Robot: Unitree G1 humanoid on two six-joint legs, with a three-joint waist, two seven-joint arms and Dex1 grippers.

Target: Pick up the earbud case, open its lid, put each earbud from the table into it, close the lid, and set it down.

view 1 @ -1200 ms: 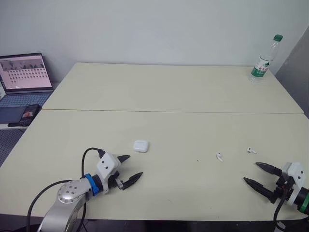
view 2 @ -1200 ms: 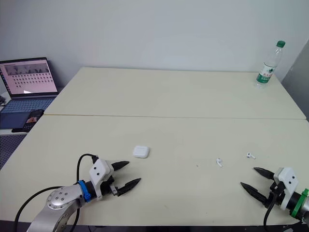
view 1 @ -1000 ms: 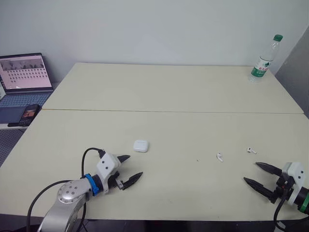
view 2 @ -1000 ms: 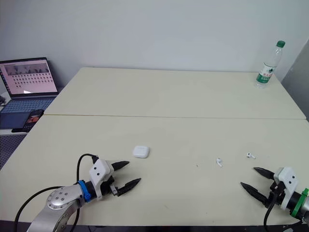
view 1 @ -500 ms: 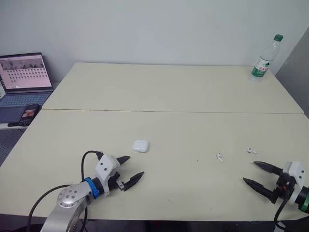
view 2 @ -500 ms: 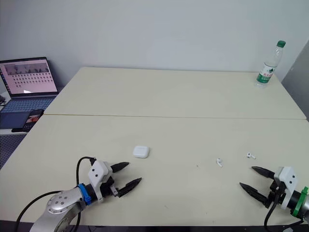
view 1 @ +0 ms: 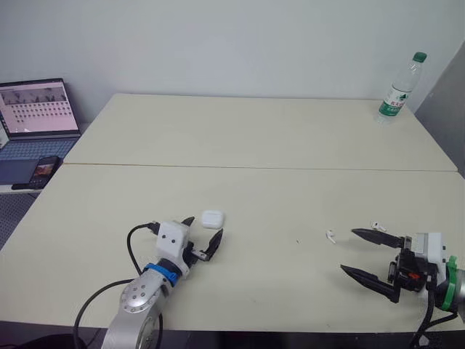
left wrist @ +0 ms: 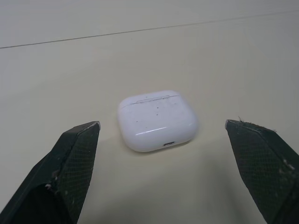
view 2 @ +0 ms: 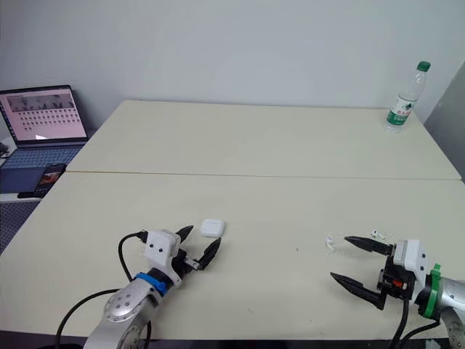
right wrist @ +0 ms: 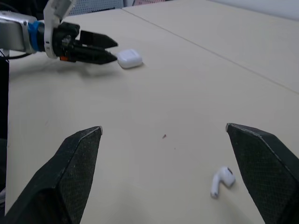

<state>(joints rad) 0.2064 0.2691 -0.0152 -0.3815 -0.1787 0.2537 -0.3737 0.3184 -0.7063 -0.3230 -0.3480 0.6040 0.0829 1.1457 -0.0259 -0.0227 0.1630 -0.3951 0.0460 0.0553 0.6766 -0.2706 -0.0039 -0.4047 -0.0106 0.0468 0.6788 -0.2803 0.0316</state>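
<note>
At the near table edge, the left gripper and right gripper were spread wide, holding nothing. The closed earbud case lay flat just ahead of the left fingertips, untouched, its port end toward them and its lid end away. One earbud lay near the right gripper, and the other earbud just beside its far finger. Far off were a laptop, a phone and a water bottle.

Bright, even light; soft shadows

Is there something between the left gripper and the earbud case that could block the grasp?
Nothing visible does. The left gripper is open, and the earbud case lies with its lid shut on the table just ahead of the fingertips. In the left wrist view, the gap between the fingers and the case is bare tabletop.
</note>
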